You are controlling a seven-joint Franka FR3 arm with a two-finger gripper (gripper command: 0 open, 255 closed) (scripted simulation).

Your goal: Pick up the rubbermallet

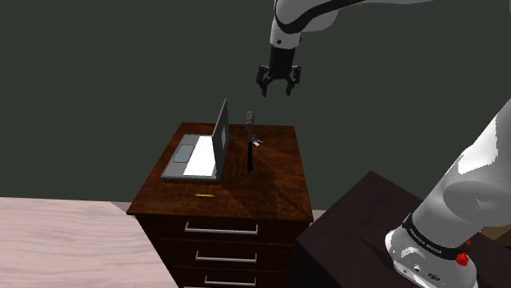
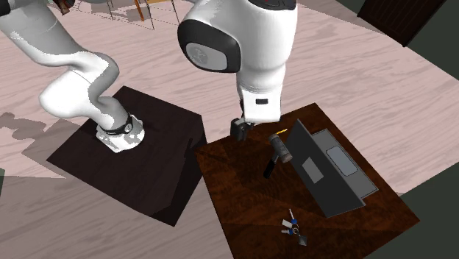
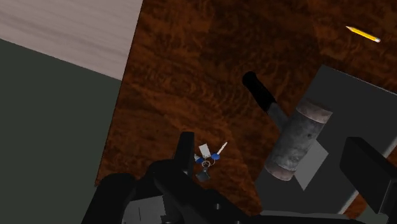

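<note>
1. Shoulder view: the gripper (image 1: 278, 82) hangs spread and empty above the dresser (image 1: 278, 186). The rubber mallet (image 1: 250, 143) stands upright on the top below it, just beside the laptop (image 1: 196, 155), with its handle down and its head raised.
2. Second exterior view: the gripper (image 2: 240, 129) is near the mallet's head, to this view's left of it and apart.
3. Wrist view: the fingers (image 3: 184, 153) stand wide. The mallet head sits between them untouched and the handle points away, so a straight descent looks likely.
</note>
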